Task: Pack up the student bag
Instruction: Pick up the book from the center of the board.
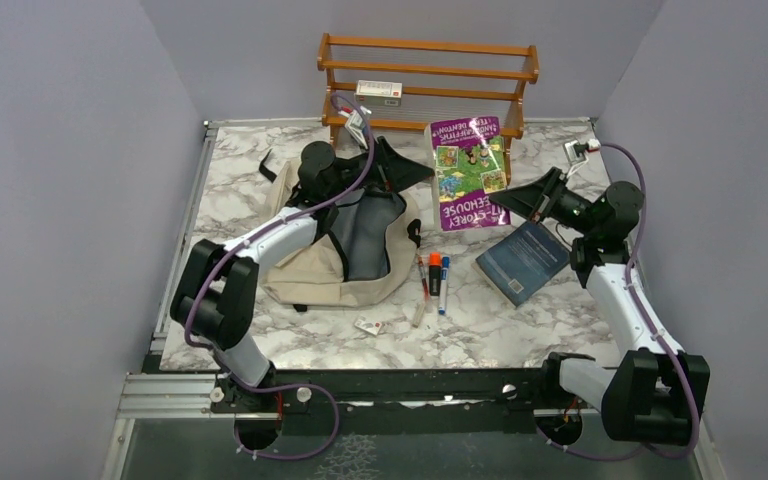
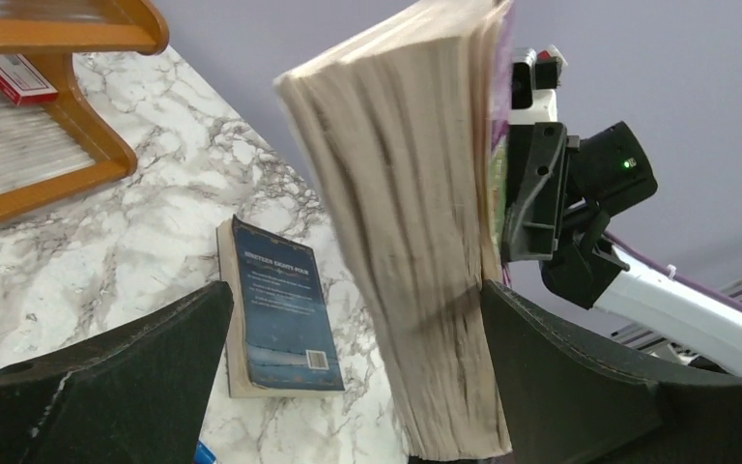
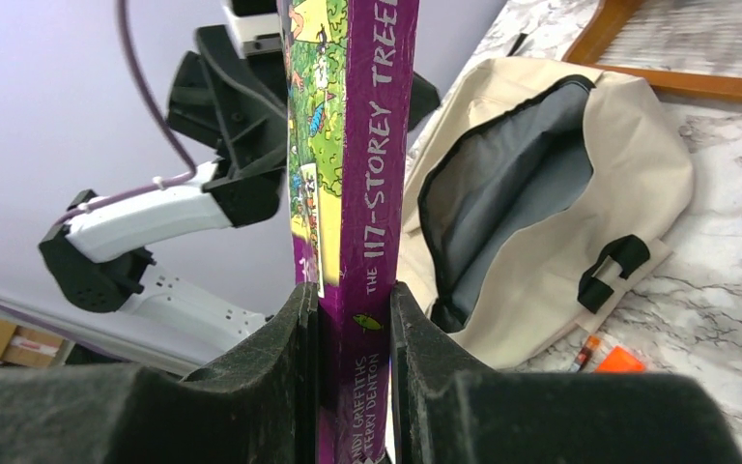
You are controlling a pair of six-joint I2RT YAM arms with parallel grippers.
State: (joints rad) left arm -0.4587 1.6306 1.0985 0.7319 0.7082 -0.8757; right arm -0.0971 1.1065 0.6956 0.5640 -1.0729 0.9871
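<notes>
The student bag point(image 1: 305, 270), cream with a dark lining, lies open at the left middle of the table and also shows in the right wrist view point(image 3: 551, 280). My right gripper point(image 1: 512, 196) is shut on the spine of a purple book point(image 3: 367, 193), holding it up roughly flat point(image 1: 468, 172) beside the bag. My left gripper point(image 1: 400, 165) is open above the bag's far side. In the left wrist view the purple book's page edge point(image 2: 415, 242) stands between the wide-open jaws of my left gripper point(image 2: 357, 295), against the right finger point(image 2: 580, 387).
A blue paperback point(image 1: 527, 262) lies flat on the marble table point(image 1: 520, 330) by the right arm. Several pens and markers point(image 1: 435, 275) lie right of the bag, a small card point(image 1: 368, 326) nearer the front. A wooden rack point(image 1: 428, 75) with a small box point(image 1: 378, 91) stands at the back.
</notes>
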